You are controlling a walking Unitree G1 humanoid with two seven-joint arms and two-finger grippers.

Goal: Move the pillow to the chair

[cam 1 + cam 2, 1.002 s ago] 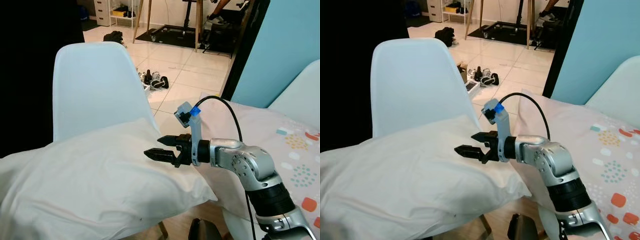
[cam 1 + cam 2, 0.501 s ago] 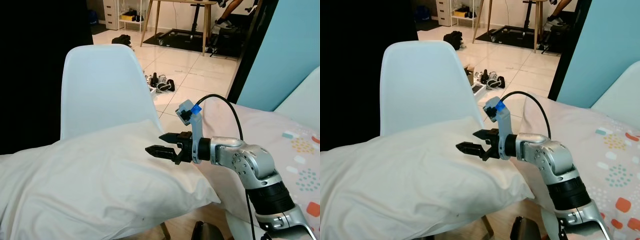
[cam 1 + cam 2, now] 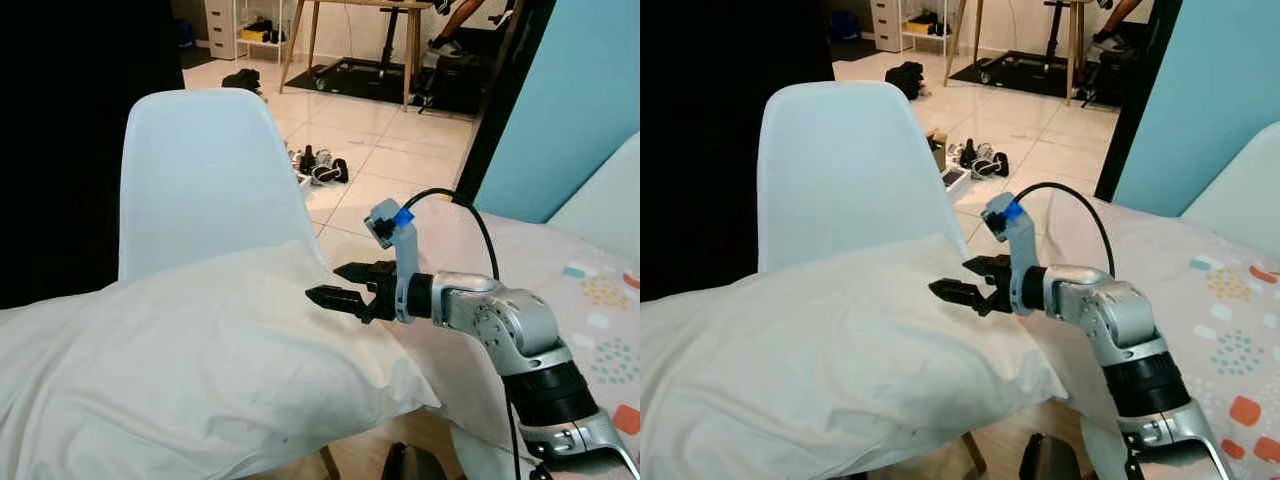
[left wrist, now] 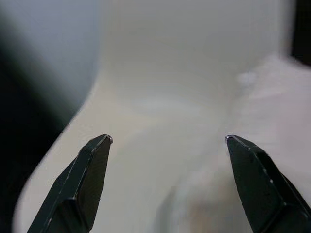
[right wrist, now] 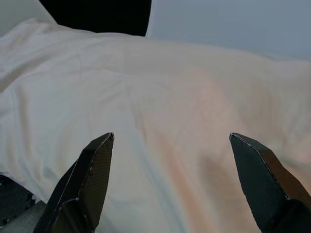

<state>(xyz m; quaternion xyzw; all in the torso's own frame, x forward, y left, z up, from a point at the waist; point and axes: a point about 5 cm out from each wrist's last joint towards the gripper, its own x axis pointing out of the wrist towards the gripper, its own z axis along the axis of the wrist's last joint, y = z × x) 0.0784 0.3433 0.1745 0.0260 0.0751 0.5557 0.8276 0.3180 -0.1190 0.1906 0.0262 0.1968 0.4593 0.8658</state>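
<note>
Left eye view shows you the pillow [image 3: 200, 370] lying across the chair [image 3: 195, 175] seat, so the move looks nearly done. Your right gripper [image 3: 340, 290] hovers just above it, fingers spread and empty; the left gripper [image 4: 167, 141], blurred, seems likewise spread.

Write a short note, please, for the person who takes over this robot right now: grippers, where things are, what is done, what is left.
Right gripper: open, empty, just above the white pillow's right edge.
Left gripper: open, holds nothing; pale fabric and the chair shell lie before it.
The pillow lies across the seat of the white chair, leaning on its backrest, with its left end hanging past the seat.
Done: pillow appears placed on the chair.
Left: probably only to draw the arms away and check that the pillow stays.
</note>
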